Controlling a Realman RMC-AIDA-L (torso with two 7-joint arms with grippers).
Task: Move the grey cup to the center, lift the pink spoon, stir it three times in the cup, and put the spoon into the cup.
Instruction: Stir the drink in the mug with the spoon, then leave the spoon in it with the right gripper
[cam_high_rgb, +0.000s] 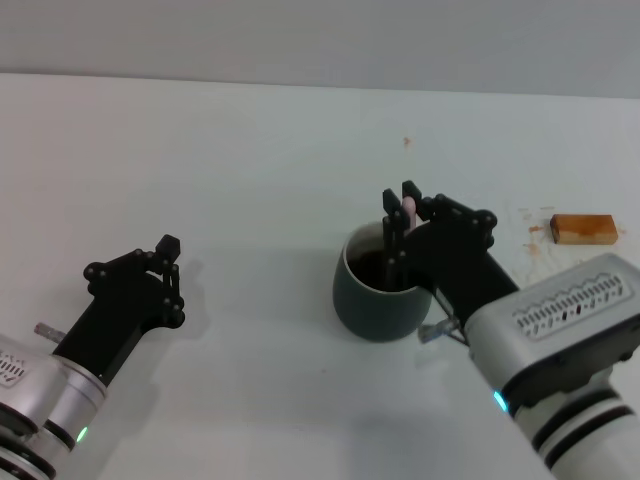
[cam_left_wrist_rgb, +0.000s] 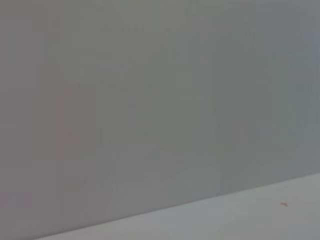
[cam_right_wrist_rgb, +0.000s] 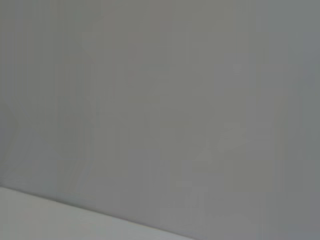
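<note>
The left gripper (cam_high_rgb: 168, 262) rests on the table (cam_high_rgb: 250, 150), well apart from the work; its fingers are closed.

The grey cup (cam_high_rgb: 378, 300) stands directly below the right fingers, holding dark liquid.

The right gripper (cam_high_rgb: 398, 213) sits over the cup mouth, fingers narrow and clamped on the pink spoon (cam_high_rgb: 409, 209), whose handle tip shows between them. The spoon's lower part is hidden.

Handling judgement: the spoon is light, stiff and thin, likely slippery; grip high on the handle. The cup is probably heavy and breakable.

A wooden block (cam_high_rgb: 581, 229) lies beyond the right fingers, well apart.
</note>
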